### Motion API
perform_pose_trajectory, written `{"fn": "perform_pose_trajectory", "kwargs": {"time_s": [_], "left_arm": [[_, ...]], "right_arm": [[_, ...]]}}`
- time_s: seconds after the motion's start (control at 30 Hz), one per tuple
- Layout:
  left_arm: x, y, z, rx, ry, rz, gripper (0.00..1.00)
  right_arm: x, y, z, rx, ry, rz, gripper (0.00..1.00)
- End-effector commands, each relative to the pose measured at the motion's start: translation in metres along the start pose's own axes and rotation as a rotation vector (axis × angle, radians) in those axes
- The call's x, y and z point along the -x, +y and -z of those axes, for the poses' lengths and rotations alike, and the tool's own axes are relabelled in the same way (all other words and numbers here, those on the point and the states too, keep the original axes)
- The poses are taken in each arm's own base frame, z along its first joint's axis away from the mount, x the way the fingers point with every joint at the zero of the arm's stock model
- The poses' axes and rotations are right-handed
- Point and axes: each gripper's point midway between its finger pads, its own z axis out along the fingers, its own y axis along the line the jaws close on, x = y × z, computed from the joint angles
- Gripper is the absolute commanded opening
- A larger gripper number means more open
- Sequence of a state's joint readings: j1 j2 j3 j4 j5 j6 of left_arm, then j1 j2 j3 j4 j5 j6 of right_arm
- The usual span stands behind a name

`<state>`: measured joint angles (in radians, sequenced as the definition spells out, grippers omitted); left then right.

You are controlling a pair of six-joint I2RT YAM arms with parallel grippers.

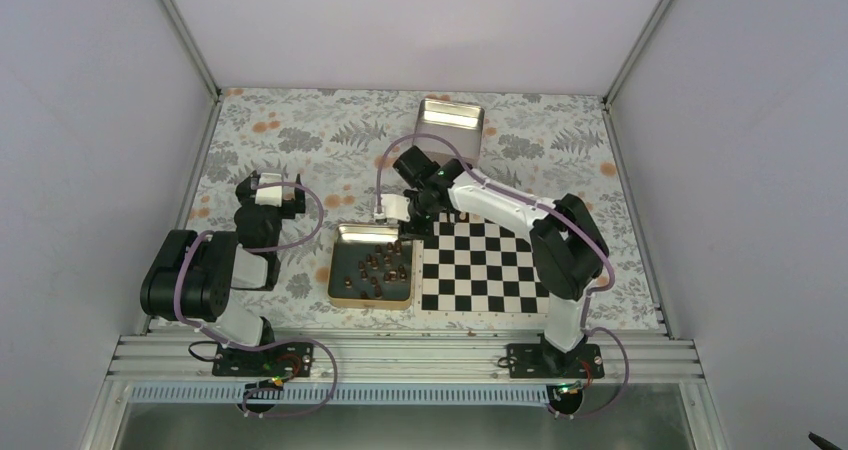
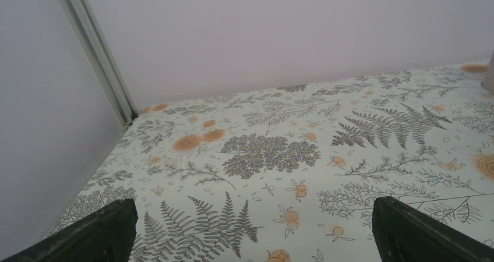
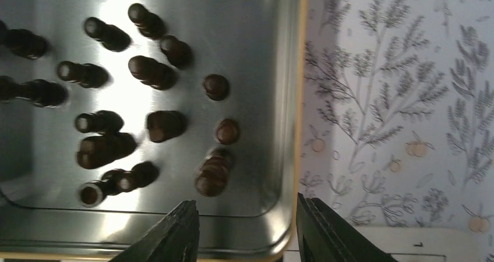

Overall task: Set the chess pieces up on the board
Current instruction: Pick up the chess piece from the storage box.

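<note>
The chessboard [image 1: 480, 265] lies flat in front of the right arm, and I see a piece or two on its back row. Several dark brown chess pieces [image 1: 378, 268] lie in the gold-rimmed metal tray [image 1: 368, 232] just left of the board. In the right wrist view the pieces [image 3: 154, 73] lie scattered on the tray floor [image 3: 262, 52]. My right gripper [image 3: 247, 233] is open and empty above the tray's corner next to the board; it also shows in the top view [image 1: 408, 226]. The nearest piece [image 3: 212, 177] lies just ahead of the fingertips. My left gripper [image 2: 250, 230] is open and empty over the tablecloth at the left [image 1: 270, 198].
A silver tin [image 1: 451, 120] stands at the back behind the right wrist. A floral cloth [image 1: 300, 140] covers the table. Enclosure walls and metal posts [image 2: 93, 46] bound the back and sides. An aluminium rail [image 1: 400, 355] runs along the near edge.
</note>
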<state>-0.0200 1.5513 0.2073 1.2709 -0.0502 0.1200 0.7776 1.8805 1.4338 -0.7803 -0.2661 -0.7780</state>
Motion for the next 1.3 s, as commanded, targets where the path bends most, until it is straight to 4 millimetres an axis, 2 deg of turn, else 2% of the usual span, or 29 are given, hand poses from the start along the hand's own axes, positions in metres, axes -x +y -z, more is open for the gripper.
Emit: {"fn": "perform_pose_trajectory", "kwargs": {"time_s": [0.0,0.17,0.53,0.83,1.27], "left_arm": [[0.01,0.0,-0.001,0.003,-0.044,0.007,1.0],[0.01,0.0,-0.001,0.003,-0.045,0.006,1.0],[0.01,0.0,-0.001,0.002,-0.045,0.007,1.0],[0.011,0.0,-0.001,0.003,-0.047,0.007,1.0],[0.011,0.0,-0.001,0.002,-0.046,0.006,1.0]], "right_arm": [[0.009,0.019,0.01,0.013,-0.005,0.043,0.43],[0.009,0.028,0.005,0.026,0.017,0.058,0.44],[0.0,0.027,-0.01,0.03,0.057,0.055,0.42],[0.006,0.026,-0.018,0.05,0.042,0.059,0.41],[0.01,0.025,-0.027,0.053,0.025,0.057,0.33]]}}
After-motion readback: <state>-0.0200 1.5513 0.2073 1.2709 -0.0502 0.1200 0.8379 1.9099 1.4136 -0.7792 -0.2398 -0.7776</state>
